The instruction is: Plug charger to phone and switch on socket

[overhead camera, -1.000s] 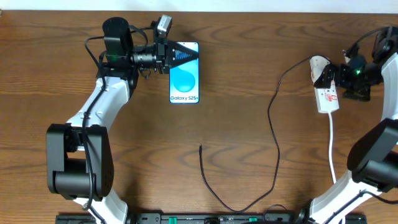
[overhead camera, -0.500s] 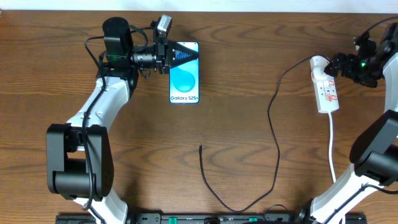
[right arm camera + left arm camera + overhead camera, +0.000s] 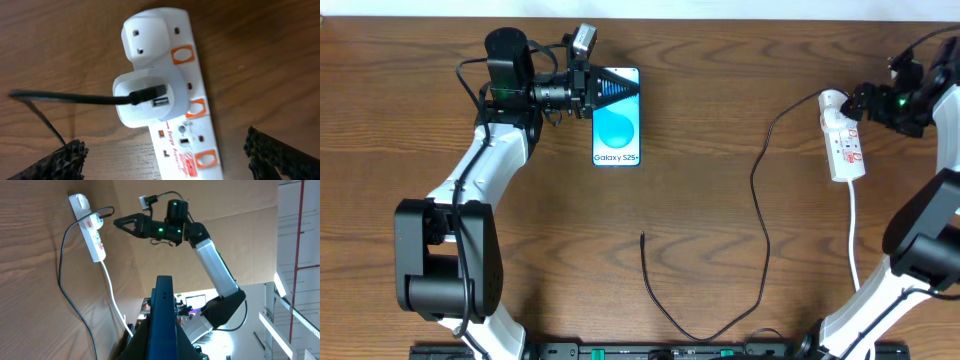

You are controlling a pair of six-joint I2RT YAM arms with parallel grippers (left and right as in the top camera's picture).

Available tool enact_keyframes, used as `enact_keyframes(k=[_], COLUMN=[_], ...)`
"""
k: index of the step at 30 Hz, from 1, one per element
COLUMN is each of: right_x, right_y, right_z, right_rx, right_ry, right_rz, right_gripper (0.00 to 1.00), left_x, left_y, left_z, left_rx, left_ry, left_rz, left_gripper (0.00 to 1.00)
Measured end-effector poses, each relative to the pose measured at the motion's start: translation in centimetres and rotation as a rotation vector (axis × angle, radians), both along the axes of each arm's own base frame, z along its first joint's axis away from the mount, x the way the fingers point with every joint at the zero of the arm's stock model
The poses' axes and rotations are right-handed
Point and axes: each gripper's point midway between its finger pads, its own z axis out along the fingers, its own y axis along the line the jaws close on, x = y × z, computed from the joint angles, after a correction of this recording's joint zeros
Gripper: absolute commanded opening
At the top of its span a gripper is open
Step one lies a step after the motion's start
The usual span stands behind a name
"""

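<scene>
The phone (image 3: 617, 130) is held in the air at the back left, blue screen up. My left gripper (image 3: 608, 88) is shut on its far end; in the left wrist view the phone (image 3: 164, 315) shows edge-on between the jaws. The charger (image 3: 761, 215), a thin black cable, loops across the middle, its small tip (image 3: 642, 237) loose on the wood. Its other end (image 3: 147, 94) sits in a white adapter (image 3: 145, 107) on the socket (image 3: 187, 130). My right gripper (image 3: 860, 102) hovers open just right of the socket (image 3: 845, 145), its fingers (image 3: 55, 162) spread on either side.
The socket's white cord (image 3: 855, 235) runs toward the front right. From the left wrist view I see the socket (image 3: 92, 235), the right gripper (image 3: 122, 222) and the charger cable (image 3: 62, 280). Robot bases stand along the front edge (image 3: 650, 350).
My right gripper has drawn back from the socket, up and to the right, and is still moving. The left arm and phone have not moved.
</scene>
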Motion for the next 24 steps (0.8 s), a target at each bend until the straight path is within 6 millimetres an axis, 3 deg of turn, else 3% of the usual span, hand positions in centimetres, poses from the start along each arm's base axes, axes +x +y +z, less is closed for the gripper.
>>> enact_keyframes(k=[8,24], right_x=[0.5,1.2], right_y=[1.2,3.0], right_z=[-3.3,-3.9], right_rx=[0.082,0.091], right_ry=[0.022,0.024], right_rz=[0.048,0.094], right_gripper=[0.99,0.99], left_x=[0.0,0.0], left_y=[0.0,0.0], left_z=[0.0,0.0], left_rx=[0.0,0.0], left_ry=[0.0,0.0], left_rz=[0.0,0.0], left_gripper=[0.08,0.08])
